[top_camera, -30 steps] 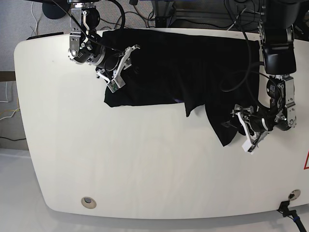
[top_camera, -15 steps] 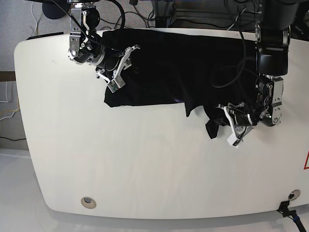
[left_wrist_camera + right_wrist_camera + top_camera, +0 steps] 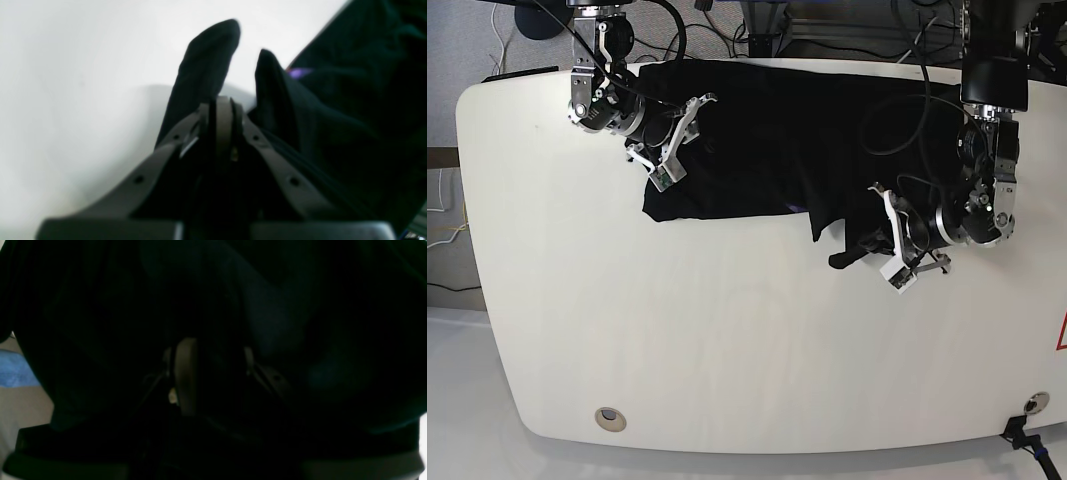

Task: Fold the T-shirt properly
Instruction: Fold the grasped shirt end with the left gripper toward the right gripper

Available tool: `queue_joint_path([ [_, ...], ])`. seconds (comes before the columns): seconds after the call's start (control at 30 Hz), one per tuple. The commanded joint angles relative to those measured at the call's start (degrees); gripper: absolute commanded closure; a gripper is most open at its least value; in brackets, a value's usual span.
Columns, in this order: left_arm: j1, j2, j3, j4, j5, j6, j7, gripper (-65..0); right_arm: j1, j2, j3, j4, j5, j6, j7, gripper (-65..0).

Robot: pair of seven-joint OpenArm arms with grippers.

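There is one black T-shirt (image 3: 797,130), spread over the far part of one white table (image 3: 727,350). One corner of the cloth hangs out at the near right side, bunched into a narrow strip. There are two grippers. The left gripper (image 3: 879,240), on the right of the scene, is closed tight on this strip; in its wrist view two folds of cloth stick out past the fingertips. The right gripper (image 3: 679,140), far left, is held above the table at the cloth edge, fingers partly apart; I cannot tell if it holds cloth.
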Motion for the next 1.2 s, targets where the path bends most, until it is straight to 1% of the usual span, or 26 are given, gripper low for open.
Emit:
queue_joint_path([
  [0.0,0.9,-0.4,-0.2,5.8,-1.2,-0.1,0.1,0.0,0.3,0.3,0.2,0.5,-0.7,0.1,-0.4,-17.6],
  [0.2,7.8,-0.4,0.2,16.1,-1.2,-0.1,1.1,0.0,1.2,0.3,0.2,0.5,-0.7,0.1,-0.4,-17.6],
  [0.37,13.1,-0.4,0.4,17.7,-1.0,-0.4,1.2,0.0,1.2,0.3,0.2,0.5,-0.7,0.0,-0.4,-17.6],
  [0.5,14.0,-0.5,-0.5,17.7,-1.0,-0.4,1.2,0.0,1.2,0.3,0.2,0.5,-0.7,0.0,-0.4,-17.6],
  [0.63,12.6,-1.1,-5.6,17.7,-1.0,-0.4,1.0,0.0,1.2,0.3,0.1,0.5,-0.7,0.0,-0.4,-17.6],
  [0.67,11.7,-1.1,-6.4,17.7,-1.0,-0.4,1.0,-3.4,1.2,0.3,0.1,0.5,-0.7,0.0,-0.4,-17.6],
  [0.7,11.1,-1.1,-7.3,17.5,-1.0,-0.4,1.0,-9.2,1.2,0.3,0.0,0.5,-0.7,0.0,-0.4,-17.6],
  [0.8,10.2,-1.1,-9.9,17.2,-0.9,-0.4,1.0,-33.5,1.2,0.3,0.0,0.5,-0.7,0.0,-0.4,-17.6],
  [0.87,8.8,-1.1,-10.4,16.6,-0.8,-0.4,1.0,-45.4,1.1,0.2,0.0,0.5,-0.7,0.0,-0.4,-17.6],
  [0.9,8.3,-1.1,-10.4,15.1,-0.8,-0.4,1.0,-48.0,1.1,0.1,0.0,0.5,-0.7,0.0,-0.4,-17.6],
  [0.93,7.6,-1.1,-10.5,12.9,-0.8,-0.4,1.0,-49.2,1.1,0.1,0.0,0.5,-0.7,0.0,-0.4,-17.6],
  [1.07,2.1,-0.9,-10.1,2.0,-0.8,-0.4,1.0,-49.4,1.1,0.1,-0.1,0.5,-0.7,0.0,-0.4,-17.6],
  [1.17,-1.4,-0.9,-7.2,-4.8,-0.8,-0.4,0.2,-49.4,1.1,0.0,-0.1,0.5,-0.7,0.0,-0.4,-17.6],
])
